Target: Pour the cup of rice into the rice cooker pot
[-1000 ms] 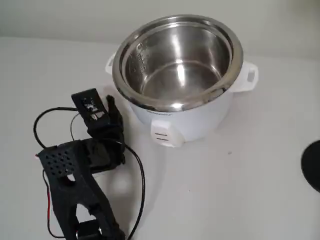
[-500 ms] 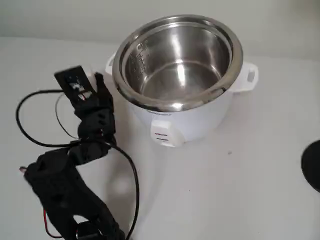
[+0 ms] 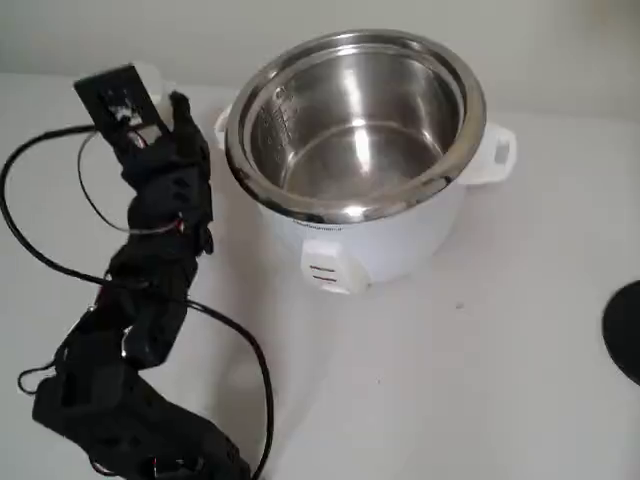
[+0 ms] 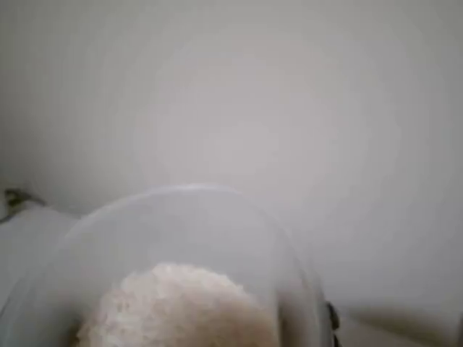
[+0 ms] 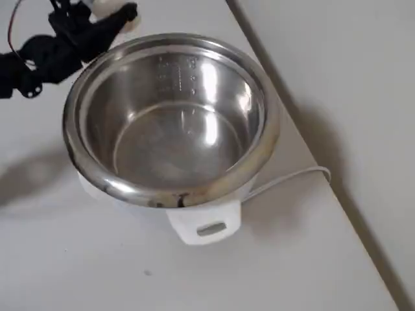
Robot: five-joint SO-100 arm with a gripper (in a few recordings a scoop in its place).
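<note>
The cup of rice [image 4: 181, 282] was seen near the table's far-left edge, beside the rice cooker pot [image 3: 355, 120]. The gripper [image 5: 113, 14] reached it; the cup was in its grip. A level carry was judged wise.

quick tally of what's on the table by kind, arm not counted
rice cooker pot: 1
cup of rice: 1
white power cord: 1
dark round object at the fixed view's right edge: 1
total: 4

matte black printed arm [image 3: 150, 290] (loose black cables [image 3: 250, 360] trailing).
</note>
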